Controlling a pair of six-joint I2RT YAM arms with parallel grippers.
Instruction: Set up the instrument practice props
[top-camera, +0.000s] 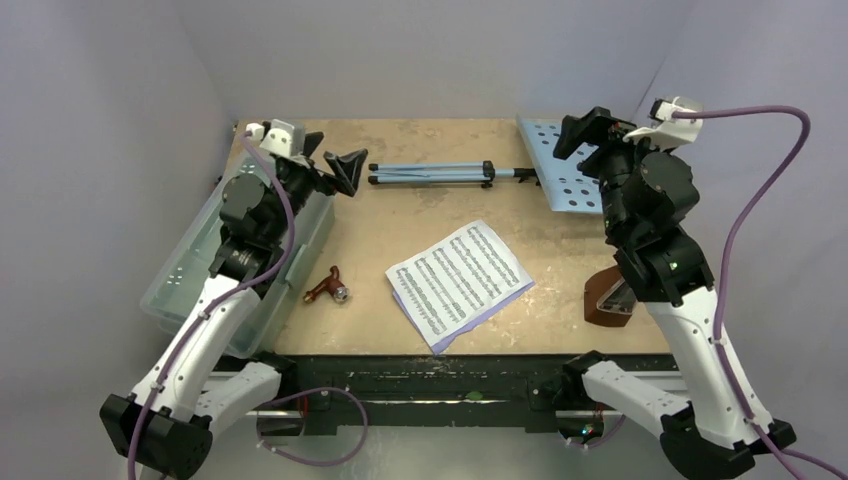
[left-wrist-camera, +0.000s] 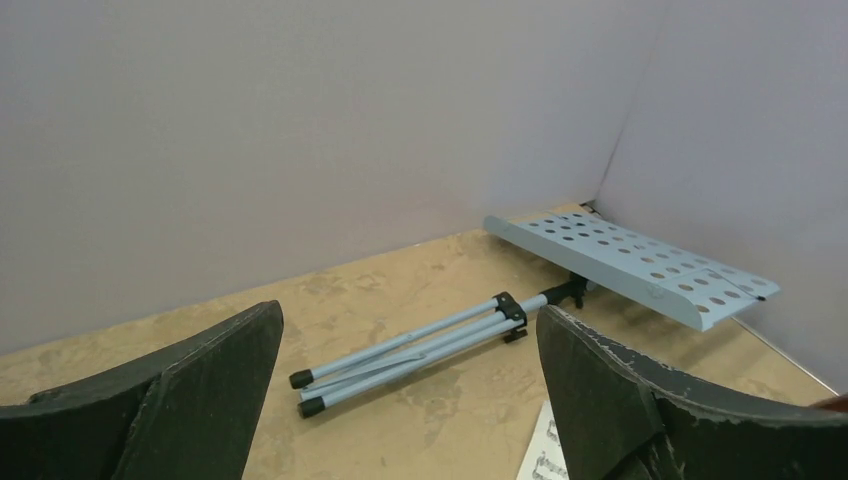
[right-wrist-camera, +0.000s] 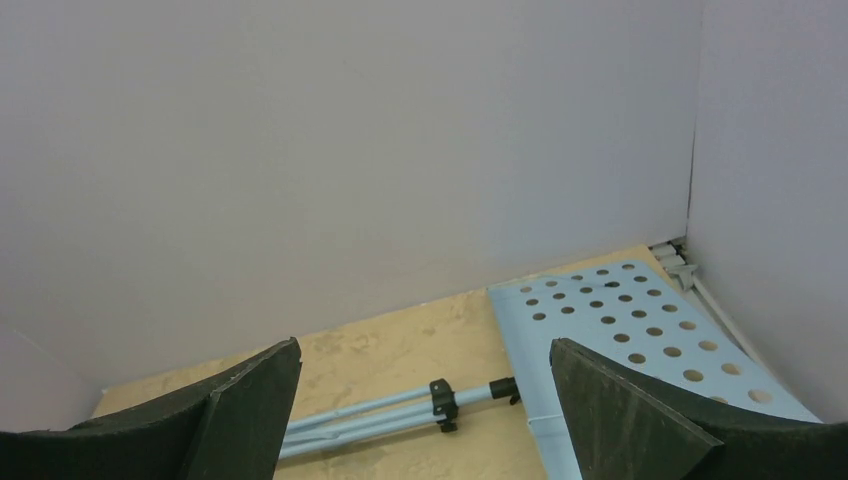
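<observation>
The light-blue music stand lies flat at the back of the table, its tripod legs (top-camera: 430, 173) folded and its perforated desk (top-camera: 560, 165) to the right. The white and lilac sheet-music pages (top-camera: 460, 283) lie in the middle. The brown metronome (top-camera: 610, 302) lies at the right, partly hidden behind my right arm. My left gripper (top-camera: 335, 160) is open and empty, held above the table just left of the leg tips (left-wrist-camera: 300, 392). My right gripper (top-camera: 585, 130) is open and empty above the desk (right-wrist-camera: 620, 340). The desk also shows in the left wrist view (left-wrist-camera: 640, 265).
A large clear plastic box (top-camera: 190, 270) stands at the left edge under my left arm. A small brown piece with a metal end (top-camera: 328, 290) lies left of the pages. Grey walls close the back and both sides.
</observation>
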